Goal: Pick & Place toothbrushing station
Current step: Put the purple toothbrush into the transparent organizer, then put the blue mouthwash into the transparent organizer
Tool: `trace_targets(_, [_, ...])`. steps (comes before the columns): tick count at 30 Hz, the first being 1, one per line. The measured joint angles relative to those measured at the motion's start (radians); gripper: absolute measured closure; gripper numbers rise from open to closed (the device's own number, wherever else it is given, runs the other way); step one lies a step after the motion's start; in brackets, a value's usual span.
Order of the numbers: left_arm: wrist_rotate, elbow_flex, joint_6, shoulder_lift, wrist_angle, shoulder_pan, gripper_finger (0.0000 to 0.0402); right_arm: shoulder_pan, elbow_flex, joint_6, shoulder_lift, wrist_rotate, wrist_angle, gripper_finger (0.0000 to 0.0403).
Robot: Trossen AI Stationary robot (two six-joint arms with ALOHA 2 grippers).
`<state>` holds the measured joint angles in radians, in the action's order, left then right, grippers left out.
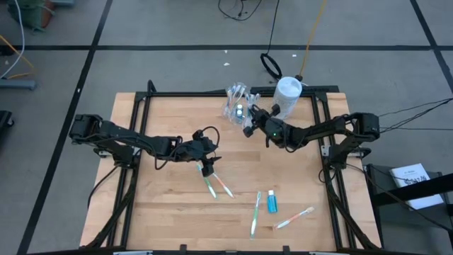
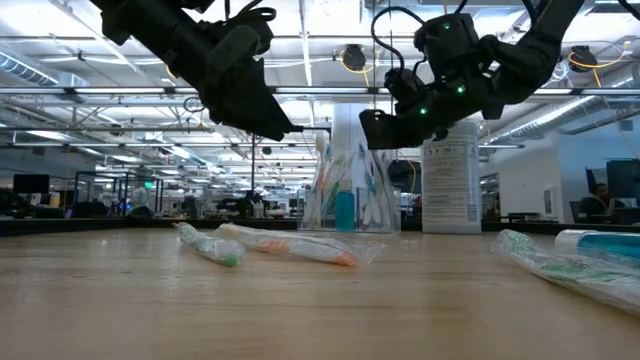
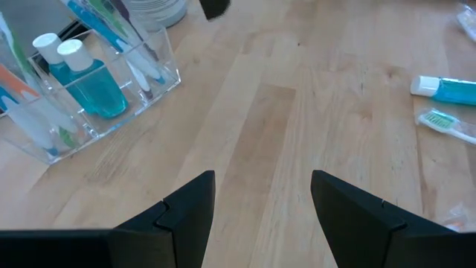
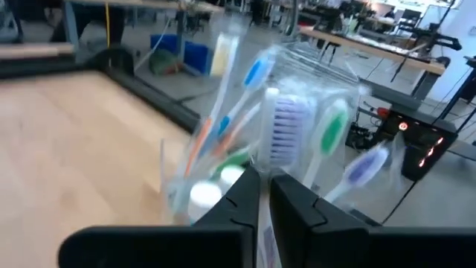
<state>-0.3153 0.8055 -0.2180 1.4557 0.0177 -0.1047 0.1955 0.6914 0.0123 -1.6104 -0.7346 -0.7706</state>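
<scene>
While left gripper [image 1: 207, 170] gapes empty, right gripper [image 1: 249, 122], nrly closed, touches holder [image 1: 237, 104].

In the right wrist view the clear holder [image 4: 260, 141] and the toothbrushes [image 4: 286, 130] in it are smeared with blur, and the right tool [image 4: 262, 195] covers the holder's lower middle, so what its nearly closed fingers pinch cannot be told. In the left wrist view the holder [image 3: 89, 97] runs off the picture's edge, as does a blue mouthwash bottle. From above, the holder [image 1: 237, 103] shows its contents, but small.
</scene>
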Motion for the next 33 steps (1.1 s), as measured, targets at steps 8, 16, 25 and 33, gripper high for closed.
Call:
trace_targets(8, [0.000,0.000,-0.006,0.000,0.000,0.000,0.0172,-0.008,0.000,-0.044,0.000,-0.004,0.104,0.0361])
trace_targets(16, [0.000,0.000,-0.007,0.000,0.022,0.000,0.0172,-0.008,0.000,0.016,0.000,-0.004,0.098,0.0332])
trace_targets(25, [-0.001,0.000,-0.009,0.000,0.058,0.000,0.0172,-0.035,0.000,0.173,0.000,-0.003,0.096,0.0275])
trace_targets(33, [-0.001,0.000,-0.007,0.000,0.058,0.000,0.0172,-0.087,-0.001,0.182,0.048,-0.103,0.205,0.0228])
